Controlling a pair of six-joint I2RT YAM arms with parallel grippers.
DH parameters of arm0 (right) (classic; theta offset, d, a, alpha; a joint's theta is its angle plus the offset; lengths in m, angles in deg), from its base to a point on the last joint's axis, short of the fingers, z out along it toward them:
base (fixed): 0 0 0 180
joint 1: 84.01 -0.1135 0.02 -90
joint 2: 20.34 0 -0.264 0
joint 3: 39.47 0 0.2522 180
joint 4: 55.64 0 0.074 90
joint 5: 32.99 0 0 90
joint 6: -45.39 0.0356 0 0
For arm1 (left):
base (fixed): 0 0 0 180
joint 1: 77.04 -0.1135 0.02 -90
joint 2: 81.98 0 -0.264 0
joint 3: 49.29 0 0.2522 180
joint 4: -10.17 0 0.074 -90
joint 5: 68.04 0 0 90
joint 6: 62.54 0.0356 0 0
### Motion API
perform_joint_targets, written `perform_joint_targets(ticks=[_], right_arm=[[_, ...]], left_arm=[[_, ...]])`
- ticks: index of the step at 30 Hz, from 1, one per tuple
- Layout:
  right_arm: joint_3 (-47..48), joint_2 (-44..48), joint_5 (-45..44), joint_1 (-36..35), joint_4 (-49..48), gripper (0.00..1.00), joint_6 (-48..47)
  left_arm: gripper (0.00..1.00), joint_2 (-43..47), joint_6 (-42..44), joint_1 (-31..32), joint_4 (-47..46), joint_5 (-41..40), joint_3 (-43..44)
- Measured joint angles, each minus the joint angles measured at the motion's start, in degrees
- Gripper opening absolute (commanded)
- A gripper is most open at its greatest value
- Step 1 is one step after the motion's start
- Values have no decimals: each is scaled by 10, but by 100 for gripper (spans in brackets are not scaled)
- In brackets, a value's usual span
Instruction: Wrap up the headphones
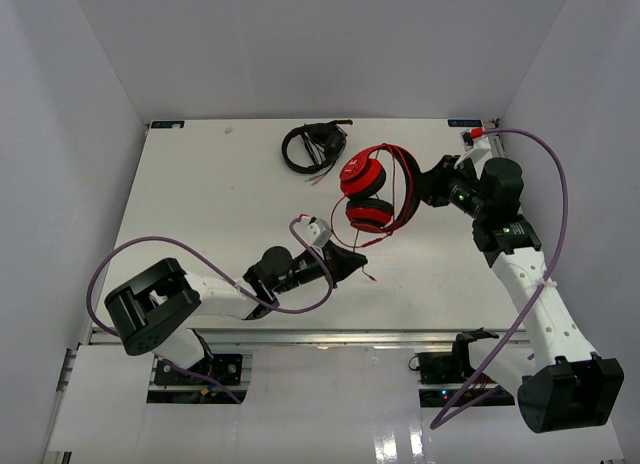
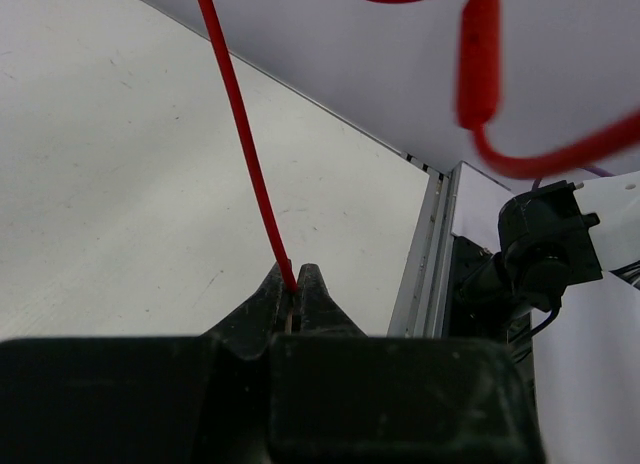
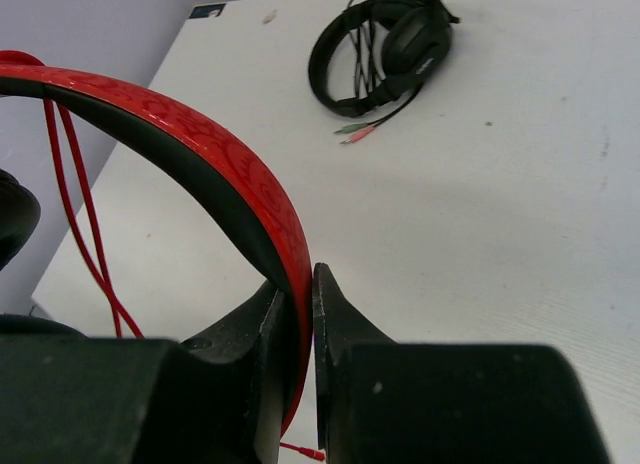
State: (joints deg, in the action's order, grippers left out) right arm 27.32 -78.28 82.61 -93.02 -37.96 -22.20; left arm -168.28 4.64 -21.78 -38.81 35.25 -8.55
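The red headphones (image 1: pixel 372 189) hang above the table right of centre, both earcups facing the camera. My right gripper (image 1: pixel 428 184) is shut on their red headband (image 3: pixel 235 169), with the black inner padding against one jaw. The thin red cable (image 1: pixel 340 246) runs down from the headphones to my left gripper (image 1: pixel 352 265), which is shut on it; in the left wrist view the cable (image 2: pixel 245 149) rises straight out of the closed jaws (image 2: pixel 295 284). A thicker red inline piece (image 2: pixel 478 59) hangs blurred at the upper right there. The cable's free end (image 1: pixel 371 277) lies near the left gripper.
Smaller black headphones (image 1: pixel 312 146) with a coiled cable lie at the table's back centre, also in the right wrist view (image 3: pixel 385 49). White walls stand on three sides. The metal rail of the table's near edge (image 2: pixel 425 254) shows at the right of the left wrist view.
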Motion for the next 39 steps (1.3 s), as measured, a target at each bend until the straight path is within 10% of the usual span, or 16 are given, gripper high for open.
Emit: perform_joint_targets(ticks=[21, 39], right_arm=[[-63, -55, -265, -26, -13, 8, -44], [-147, -79, -418, -80, -122, 8, -156]], left_arm=[[0, 1, -44, 64, 140, -107, 45], [0, -65, -35, 68, 439, -61, 272]])
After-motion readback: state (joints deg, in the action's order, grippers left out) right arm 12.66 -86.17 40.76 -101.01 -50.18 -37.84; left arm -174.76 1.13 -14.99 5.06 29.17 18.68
